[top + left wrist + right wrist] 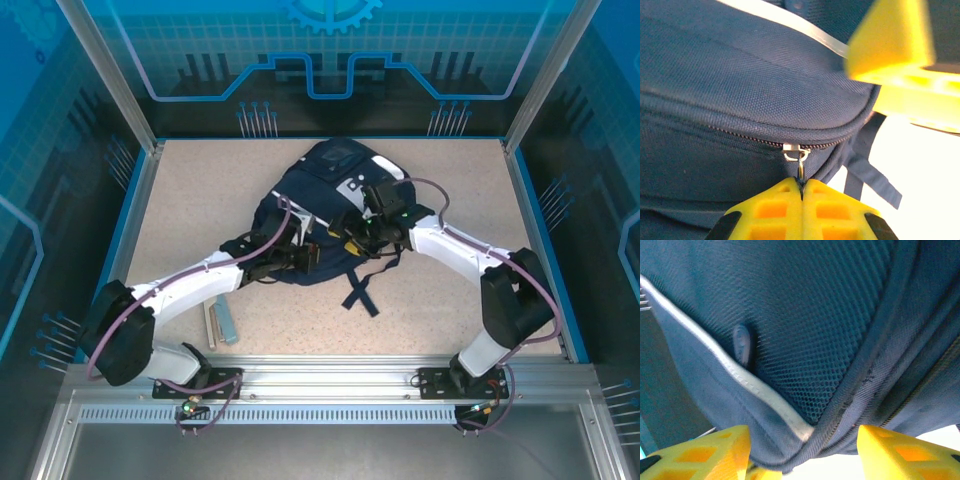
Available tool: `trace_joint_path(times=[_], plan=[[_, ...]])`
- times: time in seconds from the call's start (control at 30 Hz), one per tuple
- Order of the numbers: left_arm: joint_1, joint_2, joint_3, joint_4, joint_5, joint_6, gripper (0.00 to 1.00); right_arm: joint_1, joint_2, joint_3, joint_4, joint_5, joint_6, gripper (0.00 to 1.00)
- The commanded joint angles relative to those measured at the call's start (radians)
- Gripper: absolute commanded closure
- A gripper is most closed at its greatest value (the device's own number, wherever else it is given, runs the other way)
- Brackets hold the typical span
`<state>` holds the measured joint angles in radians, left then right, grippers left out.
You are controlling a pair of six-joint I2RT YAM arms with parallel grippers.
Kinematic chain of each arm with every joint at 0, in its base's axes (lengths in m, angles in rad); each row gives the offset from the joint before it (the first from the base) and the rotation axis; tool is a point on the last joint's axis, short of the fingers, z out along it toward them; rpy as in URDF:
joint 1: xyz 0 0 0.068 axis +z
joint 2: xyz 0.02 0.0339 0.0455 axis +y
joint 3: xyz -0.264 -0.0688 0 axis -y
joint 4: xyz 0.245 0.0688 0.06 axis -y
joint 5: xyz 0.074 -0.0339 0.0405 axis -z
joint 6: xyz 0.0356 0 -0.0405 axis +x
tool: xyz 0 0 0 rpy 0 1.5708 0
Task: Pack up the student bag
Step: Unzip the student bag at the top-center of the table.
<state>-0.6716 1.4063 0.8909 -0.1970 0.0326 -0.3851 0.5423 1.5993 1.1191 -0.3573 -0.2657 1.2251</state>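
Navy, white-striped student bag (pixel 322 195)

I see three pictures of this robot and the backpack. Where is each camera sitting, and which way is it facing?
Top external: fixed above and behind the arms, looking down at the table and student bag; both arms show, left gripper and right gripper at the bag.
Left wrist: on the left arm, looking along its shut fingers at the zipper pull they pinch.
Right wrist: on the right arm, looking at the bag's mesh between its spread fingers.
Shared: both wrist views show navy fabric and a white stripe.
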Motion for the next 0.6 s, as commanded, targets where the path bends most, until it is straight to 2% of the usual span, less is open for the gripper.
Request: trace_joint_path(times=[0.0,0.13,0.33,0.47,0.57], plan=[[-0.044,0.040,0.054,0.056,0.080,0.036,1.00,-0.011,-0.086,-0.072,0.005,0.052,0.112,0.41],[-0.074,0.083,0.095,0.050,0.101,0.042,1.00,-0.033,-0.148,-0.147,0.042,0.070,0.143,0.49],[-0.077,0.083,0.123,-0.030,0.040,0.071,1.00,-0.068,-0.169,-0.140,-0.021,0.120,0.087,0.83],[-0.071,0.042,0.110,-0.104,-0.033,0.095,1.00,-0.099,-0.181,-0.127,-0.074,0.185,0.029,0.92],[-0.046,0.021,0.091,-0.154,-0.064,0.102,1.00,-0.119,-0.200,-0.126,-0.095,0.229,-0.001,0.94]])
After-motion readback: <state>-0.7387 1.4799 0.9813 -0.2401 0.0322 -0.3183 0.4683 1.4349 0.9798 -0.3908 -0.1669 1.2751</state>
